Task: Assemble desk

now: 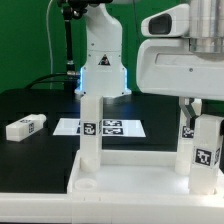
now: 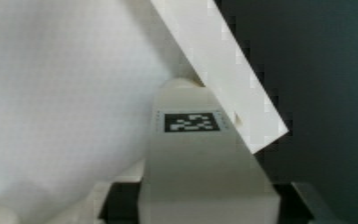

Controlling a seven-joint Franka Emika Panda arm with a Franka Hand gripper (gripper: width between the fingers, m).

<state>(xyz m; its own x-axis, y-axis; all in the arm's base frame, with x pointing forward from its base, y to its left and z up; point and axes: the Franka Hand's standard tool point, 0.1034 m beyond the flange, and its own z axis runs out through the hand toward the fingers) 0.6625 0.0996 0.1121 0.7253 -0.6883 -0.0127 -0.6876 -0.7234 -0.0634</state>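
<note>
The white tabletop (image 1: 130, 185) lies at the front with its raised rim up. One white block leg (image 1: 92, 130) stands upright on its corner at the exterior view's left. My gripper (image 1: 192, 108) comes down at the exterior view's right and is shut on a second tagged leg (image 1: 207, 150), which stands upright at the tabletop's other corner. In the wrist view this leg (image 2: 197, 150) sits between my black fingers (image 2: 130, 200), with the tabletop (image 2: 51, 100) and its rim behind it. A third leg (image 1: 25, 126) lies loose on the black table.
The marker board (image 1: 112, 127) lies flat on the table behind the tabletop. The robot's base (image 1: 103, 60) stands at the back. A green wall closes the scene behind it.
</note>
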